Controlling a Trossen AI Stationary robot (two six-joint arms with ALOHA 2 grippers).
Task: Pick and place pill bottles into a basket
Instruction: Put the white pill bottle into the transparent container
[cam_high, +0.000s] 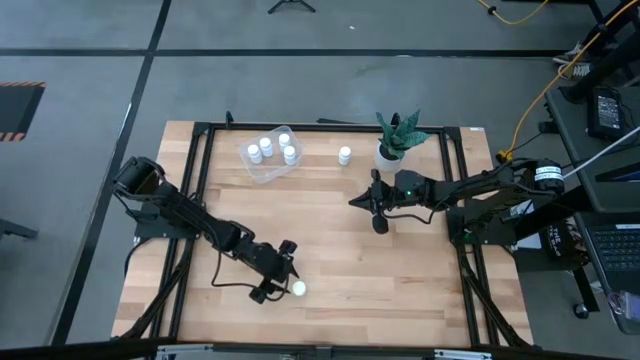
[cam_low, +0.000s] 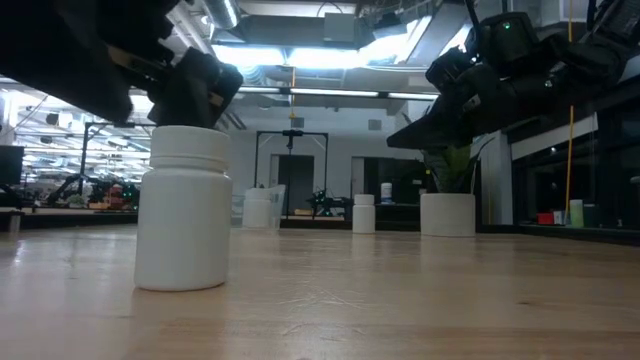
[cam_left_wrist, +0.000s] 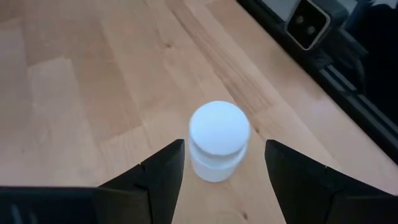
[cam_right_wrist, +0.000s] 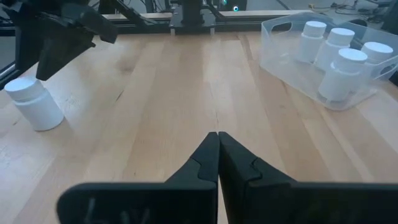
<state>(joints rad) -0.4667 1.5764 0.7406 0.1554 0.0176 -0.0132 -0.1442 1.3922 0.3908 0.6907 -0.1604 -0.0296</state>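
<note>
Pill bottle (cam_left_wrist: 218, 140): small white cylinder, round cap, upright between spread left gripper (cam_left_wrist: 224, 163) fingers.

— How is the light?
— Bright and even from ceiling strip lights (cam_low: 300, 55), which glare in the low view; both arms there are near-silhouettes.
— Focus?
— The nearest pill bottle (cam_low: 183, 208) looks soft; shadows on the bench (cam_high: 330, 250) are faint.

6 pill bottles (cam_high: 298, 288): 4 in 1 basket (cam_high: 262, 170), 2 on table (cam_high: 400, 270); 1 plant pot (cam_high: 388, 153).
</note>
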